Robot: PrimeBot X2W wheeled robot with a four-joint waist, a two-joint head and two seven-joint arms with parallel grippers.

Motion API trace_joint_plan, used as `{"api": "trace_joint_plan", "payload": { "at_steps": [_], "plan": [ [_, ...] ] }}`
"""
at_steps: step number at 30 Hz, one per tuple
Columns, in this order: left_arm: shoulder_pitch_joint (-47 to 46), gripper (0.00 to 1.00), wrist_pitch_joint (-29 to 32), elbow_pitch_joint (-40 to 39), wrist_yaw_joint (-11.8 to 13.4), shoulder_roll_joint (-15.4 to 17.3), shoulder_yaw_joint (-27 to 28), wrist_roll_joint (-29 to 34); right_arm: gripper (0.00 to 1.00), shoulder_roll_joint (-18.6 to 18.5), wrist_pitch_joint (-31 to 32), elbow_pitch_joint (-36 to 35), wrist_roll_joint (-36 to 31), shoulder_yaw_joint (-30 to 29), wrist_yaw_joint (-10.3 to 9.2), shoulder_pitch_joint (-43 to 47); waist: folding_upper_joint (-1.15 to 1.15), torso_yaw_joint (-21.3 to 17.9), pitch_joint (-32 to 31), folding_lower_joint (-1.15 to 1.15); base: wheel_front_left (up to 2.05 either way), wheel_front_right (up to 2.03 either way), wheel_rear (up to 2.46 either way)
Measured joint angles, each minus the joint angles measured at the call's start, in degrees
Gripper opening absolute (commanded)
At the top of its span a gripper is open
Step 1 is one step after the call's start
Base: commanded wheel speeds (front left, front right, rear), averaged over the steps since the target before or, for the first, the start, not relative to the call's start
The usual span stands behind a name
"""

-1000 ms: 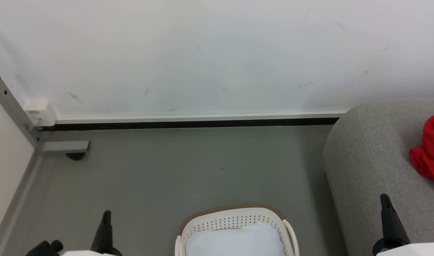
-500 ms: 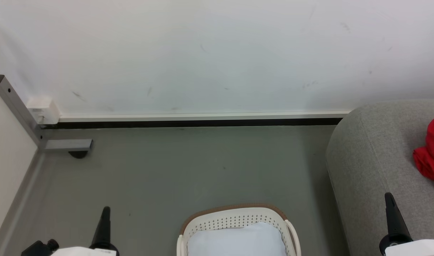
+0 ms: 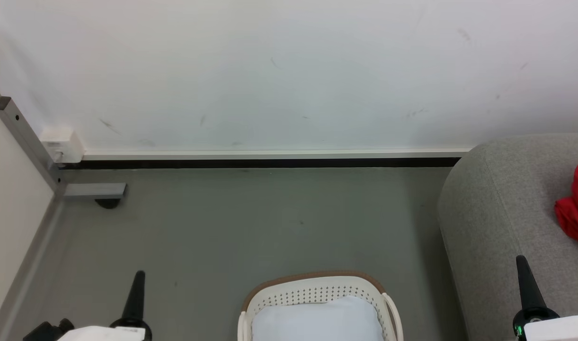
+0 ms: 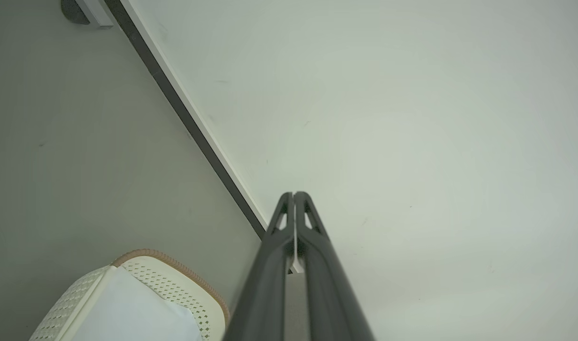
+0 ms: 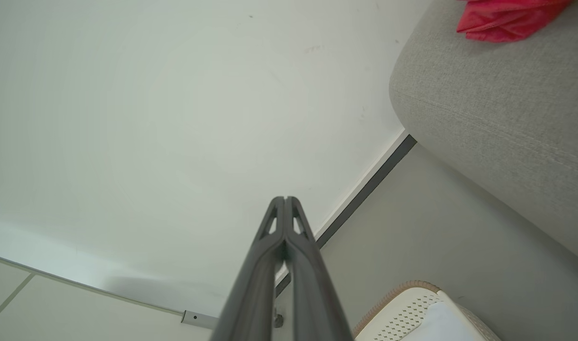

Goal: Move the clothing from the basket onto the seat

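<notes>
Down at the lower left, the left gripper points up over the floor, its fingers pressed together with nothing between them. At bottom centre stands the basket, a pale cloth lying in it. To its right, the right gripper, likewise closed on nothing, rises in front of the sofa. Furthest right, the red clothing lies crumpled on the sofa, well apart from both grippers and the basket.
</notes>
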Motion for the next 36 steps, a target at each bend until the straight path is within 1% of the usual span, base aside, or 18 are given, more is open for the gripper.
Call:
{"api": "trace_joint_plan", "payload": {
  "at_steps": [16, 36],
  "plan": [
    [-0.77, 0.0, 2.12, -0.16, -0.49, 0.04, 0.65, -8.67, 0.0, 0.58, 2.26, 0.25, 7.54, -1.54, 0.0, -0.7, 0.0, 0.66, 0.13, 0.0, 0.0, 0.0, 0.0],
    [-1.68, 0.0, 4.59, -0.36, -1.0, 0.11, 1.34, -17.49, 0.0, 1.12, 4.7, 0.7, 15.73, -3.26, 0.0, -1.52, 0.0, 1.49, 0.29, 0.0, 0.0, 0.0, 0.0]
  ]
}}
